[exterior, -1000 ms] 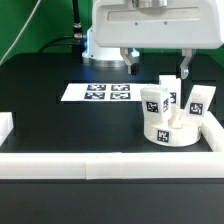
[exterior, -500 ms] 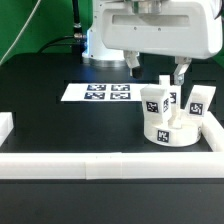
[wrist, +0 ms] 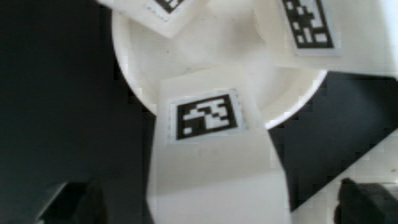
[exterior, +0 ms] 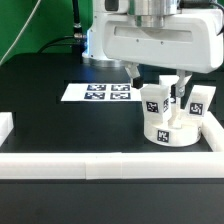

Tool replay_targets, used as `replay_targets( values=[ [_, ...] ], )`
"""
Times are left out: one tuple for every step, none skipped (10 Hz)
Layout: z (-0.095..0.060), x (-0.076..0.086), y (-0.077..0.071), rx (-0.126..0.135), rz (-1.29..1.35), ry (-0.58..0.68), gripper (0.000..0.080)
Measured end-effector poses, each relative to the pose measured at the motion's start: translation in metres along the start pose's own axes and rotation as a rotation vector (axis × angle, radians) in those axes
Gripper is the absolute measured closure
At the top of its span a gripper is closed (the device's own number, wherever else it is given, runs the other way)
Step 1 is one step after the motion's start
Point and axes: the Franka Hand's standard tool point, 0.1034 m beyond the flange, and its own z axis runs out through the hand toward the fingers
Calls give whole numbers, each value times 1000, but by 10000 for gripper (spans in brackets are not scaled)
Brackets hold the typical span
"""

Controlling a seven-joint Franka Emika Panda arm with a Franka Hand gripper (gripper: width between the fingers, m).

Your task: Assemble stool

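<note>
The stool (exterior: 168, 125), a thick round white seat with short white block legs standing on it, sat on the black table (exterior: 50, 110) toward the exterior view's right, close against the long white rail (exterior: 110, 161) that ran across the front and near a second rail piece (exterior: 212, 133) at the exterior view's right. One leg (exterior: 155, 101) stood upright on the seat toward the exterior view's left, its black-and-white tag facing the camera; another leg (exterior: 199, 102) stood at the seat's far edge toward the exterior view's right, tilted slightly, and whether it rested on the seat or just beside it could not be told. A third leg (exterior: 168, 91) rose between them, partly hidden behind the first. The gripper (exterior: 156, 80) hung directly above the seat with its two dark fingers spread apart, one finger (exterior: 136, 72) toward the exterior view's left of the upright legs and the other toward the right, and it held nothing. In the wrist view, a tagged leg (wrist: 210, 140) filled the middle of the frame over the pale curve of the seat (wrist: 134, 60), with the dark fingertips (wrist: 71, 200) showing at either side, clear of the leg. The marker board (exterior: 100, 92) lay flat on the table behind, well apart from the stool, toward the exterior view's left. A short white block (exterior: 5, 127) stood at the table's edge on the exterior view's far left.
</note>
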Motion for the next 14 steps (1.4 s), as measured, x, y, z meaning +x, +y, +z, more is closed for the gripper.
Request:
replay_targets(
  values=[
    [2, -1, 0, -5, -6, -1, 150],
    [3, -1, 1, -8, -6, -2, 177],
    [4, -1, 1, -8, -8, -3, 177],
    [4, -1, 2, -9, -11, -3, 350],
    [4, -1, 2, -9, -10, -3, 463],
    [4, -1, 2, -9, -10, -3, 463],
    [4, -1, 2, -9, 7, -3, 463],
    [4, -1, 2, -9, 12, -3, 463],
    [4, -1, 2, -9, 45, -3, 463],
    [5, -4, -1, -4, 199, -7, 463],
    [5, -6, -4, 7, 350, -3, 463],
    [6, -7, -5, 24, 502, -3, 462],
    [7, -9, -8, 30, 649, -4, 462],
    [7, -12, -12, 40, 792, -4, 462]
  ],
)
